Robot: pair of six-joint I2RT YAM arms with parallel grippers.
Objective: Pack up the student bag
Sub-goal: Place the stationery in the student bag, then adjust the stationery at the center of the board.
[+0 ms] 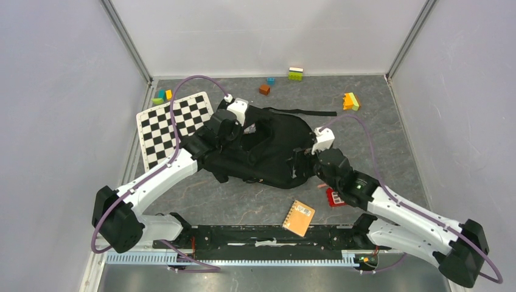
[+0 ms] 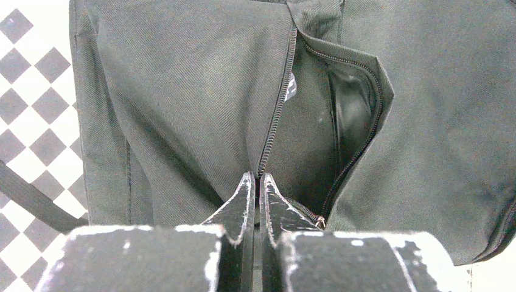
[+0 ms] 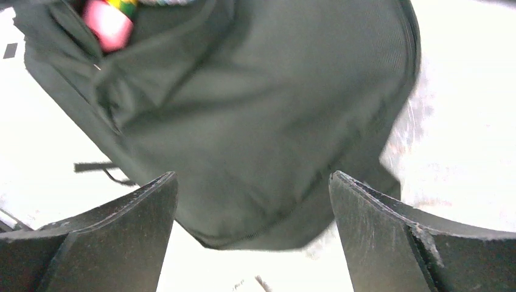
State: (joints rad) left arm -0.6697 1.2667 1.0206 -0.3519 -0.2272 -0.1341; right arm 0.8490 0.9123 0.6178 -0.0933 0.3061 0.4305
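student bag (image 1: 268, 152) beneath left tool (image 2: 256, 176), pressed together at its zipper (image 2: 277, 115), and right tool (image 3: 252, 176), spread wide

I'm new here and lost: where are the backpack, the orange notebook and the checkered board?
student bag (image 1: 271, 152): top view, middle of its black fabric.
orange notebook (image 1: 299, 218): top view, middle of its cover.
checkered board (image 1: 155, 131): top view, middle of its squares.
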